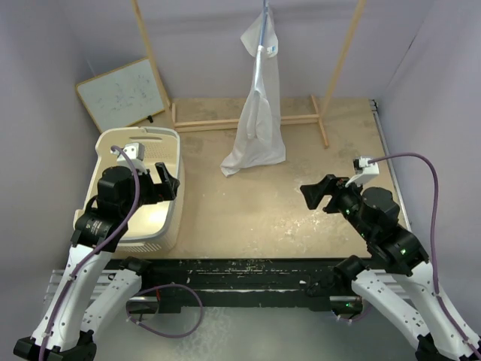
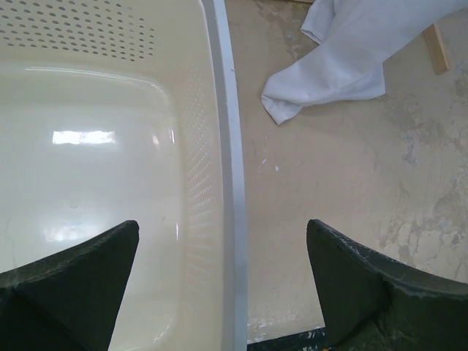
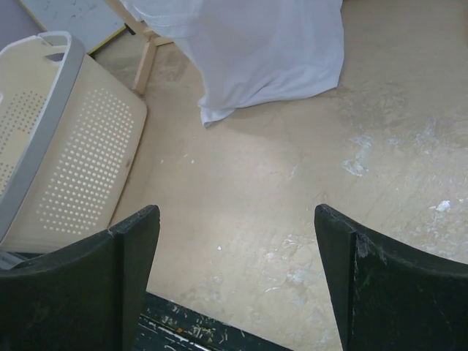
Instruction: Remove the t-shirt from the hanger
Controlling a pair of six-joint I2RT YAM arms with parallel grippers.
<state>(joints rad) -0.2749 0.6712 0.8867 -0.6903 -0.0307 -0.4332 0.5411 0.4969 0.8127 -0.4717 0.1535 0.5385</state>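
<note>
T-shirt (image 1: 257,113) hangs on the hanger (image 1: 264,13) at the far edge of the bench (image 1: 263,218), about mid-width, between the wooden rack poles (image 1: 342,68). Only a bit of light-blue wire shows at the neck; the hook runs out of the top of the overhead view. The shirt is bunched narrow, and its lower hem lies crumpled on the bench just in front of the rack's base bar (image 1: 218,122).

Left gripper (image 1: 169,180) has its jaws spread wide and holds nothing. It hovers over the right rim of the laundry basket (image 1: 171,139), which sits by the left edge. In the left wrist view the gripper (image 2: 223,234) straddles the basket rim (image 2: 234,183), with the shirt hem (image 2: 344,66) well ahead.

Right gripper (image 1: 312,194) also has its jaws apart with nothing between them, over bare bench near the right edge and pointing left. Its wrist view shows the gripper (image 3: 238,219), the shirt hem (image 3: 256,58) on the bench ahead and the basket wall (image 3: 88,153) at left.

A whiteboard (image 1: 124,94) leans at the far left corner.
</note>
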